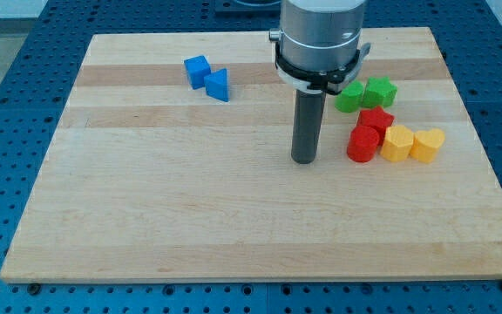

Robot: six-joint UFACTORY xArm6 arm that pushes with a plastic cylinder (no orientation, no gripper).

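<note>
My tip [304, 160] rests on the worktop [190, 209] just left of the red cylinder [362, 145], apart from it and holding nothing; no grasping end effector is fitted. Red, yellow and green blocks cluster toward the right edge.

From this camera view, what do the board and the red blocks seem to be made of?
The board looks like light wood with a smooth matt finish: pale grain stripes show. The red blocks look like plastic or painted wood, evenly coloured; the view leaves it open. My tip stands just left of them.
</note>
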